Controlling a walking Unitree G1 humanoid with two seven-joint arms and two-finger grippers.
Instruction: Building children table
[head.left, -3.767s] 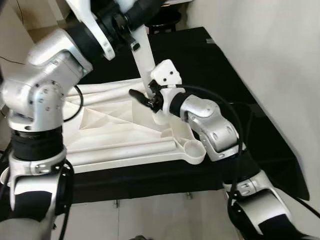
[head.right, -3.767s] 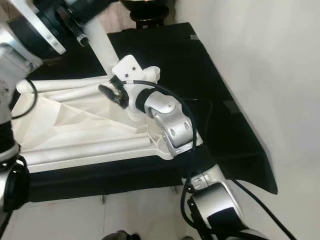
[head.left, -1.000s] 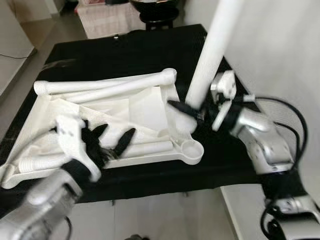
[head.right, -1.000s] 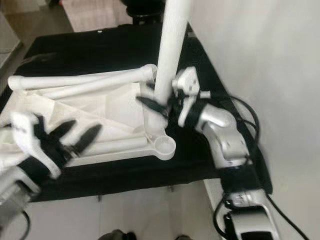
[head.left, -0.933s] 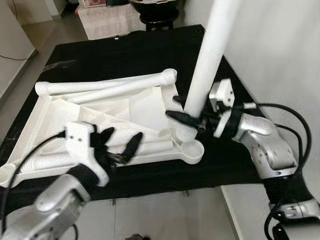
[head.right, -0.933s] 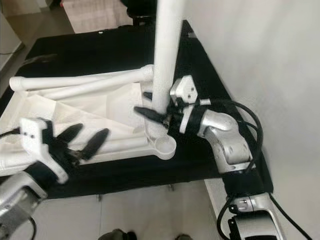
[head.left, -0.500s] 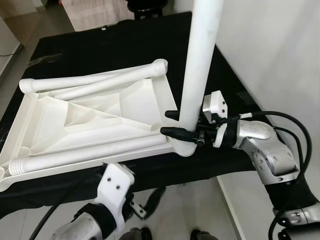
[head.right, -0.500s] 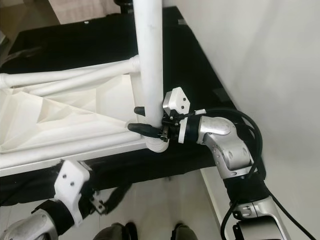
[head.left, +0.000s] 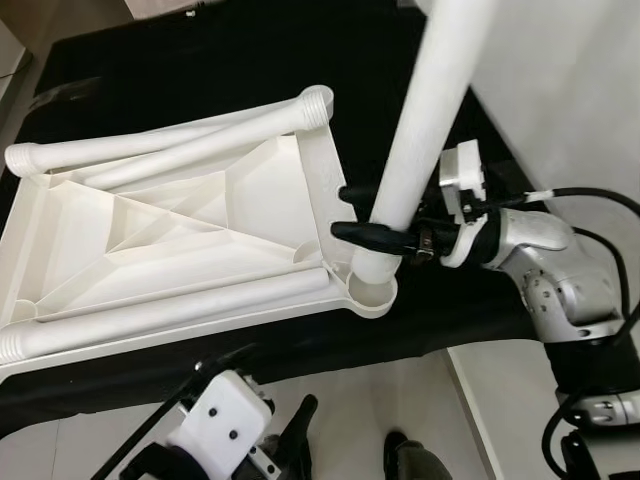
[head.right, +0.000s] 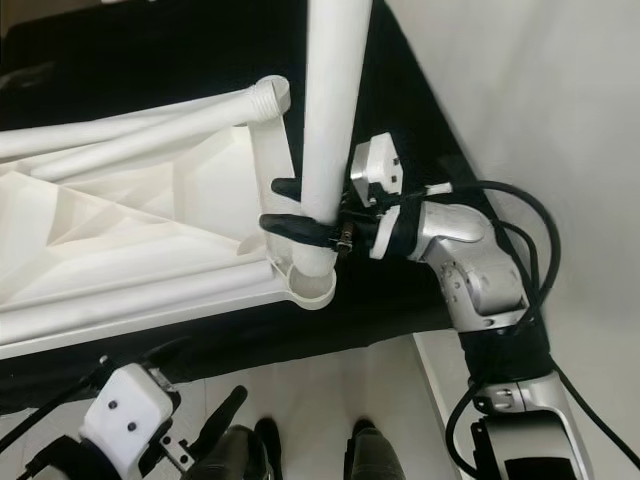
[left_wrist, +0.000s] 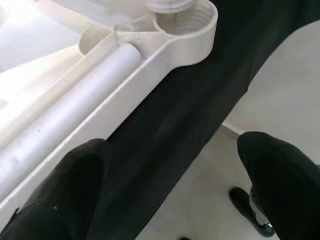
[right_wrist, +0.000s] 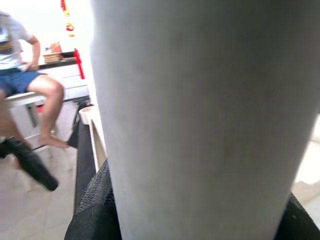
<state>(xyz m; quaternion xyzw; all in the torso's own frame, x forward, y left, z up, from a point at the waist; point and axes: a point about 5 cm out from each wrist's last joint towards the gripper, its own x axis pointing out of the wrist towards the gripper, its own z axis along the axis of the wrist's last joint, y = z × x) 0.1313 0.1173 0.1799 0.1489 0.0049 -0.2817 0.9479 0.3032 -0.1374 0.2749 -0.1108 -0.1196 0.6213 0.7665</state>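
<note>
The white plastic table top (head.left: 180, 240) lies upside down on the black-covered table (head.left: 200, 60). A thick white table leg (head.left: 425, 140) is held just above its near right corner socket (head.left: 370, 292), leaning slightly right at the top. My right gripper (head.left: 372, 212) is shut on the leg just above the socket, one black finger on each side. In the right wrist view the leg (right_wrist: 200, 100) is pressed between the black fingers (right_wrist: 95, 205). My left gripper (left_wrist: 175, 190) hangs low in front of the table's near edge, open and holding nothing, facing the corner socket (left_wrist: 185, 20).
A pale wall (head.left: 580, 100) runs close along the table's right side. A person's shoes (head.right: 265, 440) stand on the light floor by the near edge. A seated person (right_wrist: 25, 75) is visible beyond the leg in the right wrist view.
My left arm has dropped from above the table top to below its near edge. The right gripper stays on the leg, whose top now leans a little to the right.
</note>
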